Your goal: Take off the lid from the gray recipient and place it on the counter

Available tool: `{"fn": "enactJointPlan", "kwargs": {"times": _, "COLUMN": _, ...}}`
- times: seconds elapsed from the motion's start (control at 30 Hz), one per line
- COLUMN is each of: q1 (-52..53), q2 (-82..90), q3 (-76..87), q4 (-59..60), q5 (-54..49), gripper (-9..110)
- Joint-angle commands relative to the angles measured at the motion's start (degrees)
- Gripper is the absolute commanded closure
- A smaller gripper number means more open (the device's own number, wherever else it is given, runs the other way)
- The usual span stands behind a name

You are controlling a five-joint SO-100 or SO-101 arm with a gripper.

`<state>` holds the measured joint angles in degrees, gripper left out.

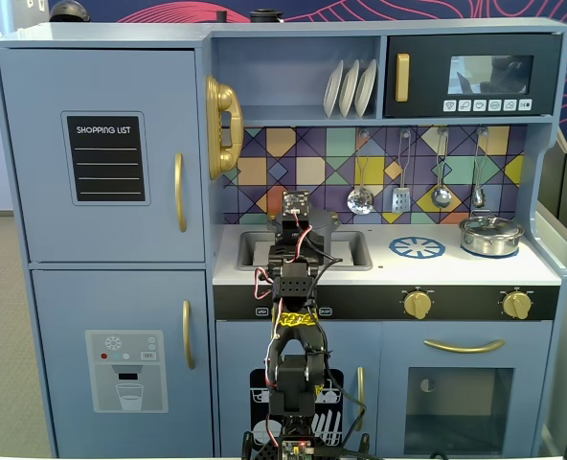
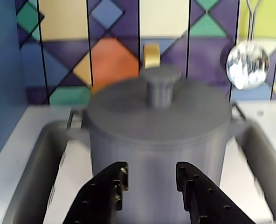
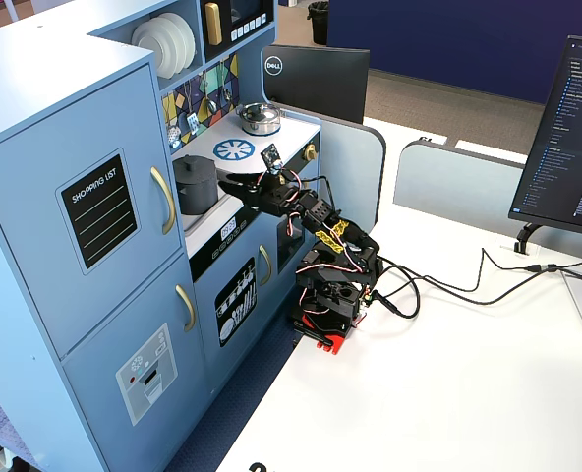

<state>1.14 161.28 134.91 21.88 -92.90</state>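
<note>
Just beyond the end effector (image 2: 149, 184), in the wrist view, the gray recipient (image 2: 156, 158) is seen standing upright in the recessed sink (image 2: 31, 163) of the toy kitchen. The lid (image 2: 159, 114) is still seated flat on it, with its small knob (image 2: 161, 88) rising from the middle. The two black fingers (image 2: 105, 191) are parted, with nothing held between them. They are pointed at the pot's wall, low down, well below the lid's rim. The knob is therefore placed above and slightly farther off than the fingertips, nearly centred between them, a touch to the right in this view.

The knob's axis is vertical, while the lid itself is laid flat, so it is judged that the end effector must be raised and carried forward before the knob can be closed upon.

From a fixed view at the side, the arm (image 3: 320, 231) is shown stretched out from its base on the white desk toward the pot (image 3: 195, 183), the tip near the pot but not clearly touching it. The tabletop (image 3: 271, 133), pale with a printed blue burner ring (image 3: 236, 149), is found to the right of the sink, where a shiny silver pot (image 3: 260, 118) is already set at the far end. Free space for the lid is seen around the burner ring.
</note>
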Motion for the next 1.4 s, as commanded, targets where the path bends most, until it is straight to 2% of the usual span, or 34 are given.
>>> {"fn": "enactJointPlan", "kwargs": {"times": 0.0, "q1": 0.62, "q2": -2.46, "q3": -4.22, "q4": -4.13, "q5": -0.53, "gripper": 93}}
{"fn": "enactJointPlan", "kwargs": {"times": 0.23, "q1": 2.29, "q2": -8.0, "q3": -8.79, "q4": -5.1, "q5": -0.18, "gripper": 76}}
{"fn": "enactJointPlan", "kwargs": {"times": 0.37, "q1": 3.08, "q2": -10.2, "q3": -11.6, "q4": -5.36, "q5": 0.53, "gripper": 70}}
{"fn": "enactJointPlan", "kwargs": {"times": 1.0, "q1": 2.37, "q2": -22.24, "q3": -10.72, "q4": -18.9, "q5": -0.62, "gripper": 74}}
{"fn": "enactJointPlan", "kwargs": {"times": 1.37, "q1": 2.46, "q2": -31.64, "q3": -17.67, "q4": -20.74, "q5": -0.79, "gripper": 76}}
